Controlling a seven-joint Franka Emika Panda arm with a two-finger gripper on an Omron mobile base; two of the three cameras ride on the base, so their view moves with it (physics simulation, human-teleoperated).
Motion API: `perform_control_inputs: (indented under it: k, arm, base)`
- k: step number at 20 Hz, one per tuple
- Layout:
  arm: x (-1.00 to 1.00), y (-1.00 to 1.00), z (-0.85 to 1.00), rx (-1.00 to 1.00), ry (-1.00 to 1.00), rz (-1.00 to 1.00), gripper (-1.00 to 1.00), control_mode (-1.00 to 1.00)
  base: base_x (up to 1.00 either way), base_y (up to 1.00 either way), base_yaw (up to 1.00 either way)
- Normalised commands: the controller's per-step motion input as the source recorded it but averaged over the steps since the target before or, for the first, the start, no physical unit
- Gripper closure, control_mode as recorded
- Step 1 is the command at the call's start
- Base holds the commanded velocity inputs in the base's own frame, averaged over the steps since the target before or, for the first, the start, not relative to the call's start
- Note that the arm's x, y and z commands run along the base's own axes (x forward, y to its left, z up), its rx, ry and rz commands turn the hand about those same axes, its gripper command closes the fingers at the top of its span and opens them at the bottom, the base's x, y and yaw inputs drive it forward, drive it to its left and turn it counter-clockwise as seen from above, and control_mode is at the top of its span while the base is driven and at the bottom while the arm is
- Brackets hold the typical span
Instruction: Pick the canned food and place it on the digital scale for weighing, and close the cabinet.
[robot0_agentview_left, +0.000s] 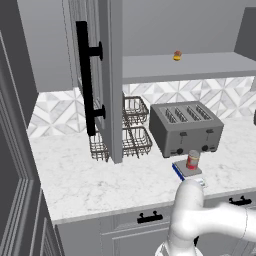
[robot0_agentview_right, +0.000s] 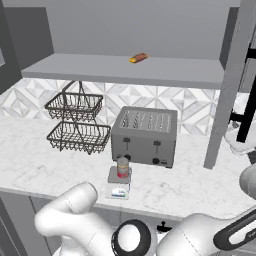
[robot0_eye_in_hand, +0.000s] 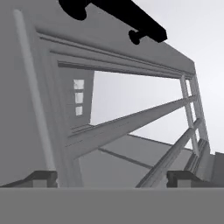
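Canned food (robot0_agentview_left: 192, 160) already sat on the digital scale (robot0_agentview_left: 186, 172), at 6 o'clock from the toaster (robot0_agentview_left: 186, 129). Gripper (robot0_eye_in_hand: 112, 178) was spread wide, empty, facing the cabinet (robot0_eye_in_hand: 131, 127) door; we'd push flat on the frame, not the glass.

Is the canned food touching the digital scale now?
Touching. In the left base view the canned food stands upright on the digital scale, its base flat on the grey plate; the right base view agrees.
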Motion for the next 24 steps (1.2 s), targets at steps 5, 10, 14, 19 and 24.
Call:
perform_control_inputs:
  k: [5, 10, 14, 19, 24]
  arm:
    - [-0.06, 1.0, 0.36, -0.14, -0.02, -0.16, -1.0, -1.0]
    - [0.09, 1.0, 0.17, -0.2, 0.0, -0.22, -1.0, -1.0]
    - [0.36, 1.0, 0.24, -0.21, 0.01, -0.22, -1.0, -1.0]
    - [0.47, 0.93, 0.16, -0.21, 0.07, -0.22, -1.0, -1.0]
    - [0.63, 0.72, 0.0, -0.19, 0.14, -0.2, -1.0, -1.0]
  base:
    - [0.0, 0.0, 0.0]
    - [0.0, 0.0, 0.0]
    - [0.0, 0.0, 0.0]
    - [0.0, 0.0, 0.0]
    - [0.0, 0.0, 0.0]
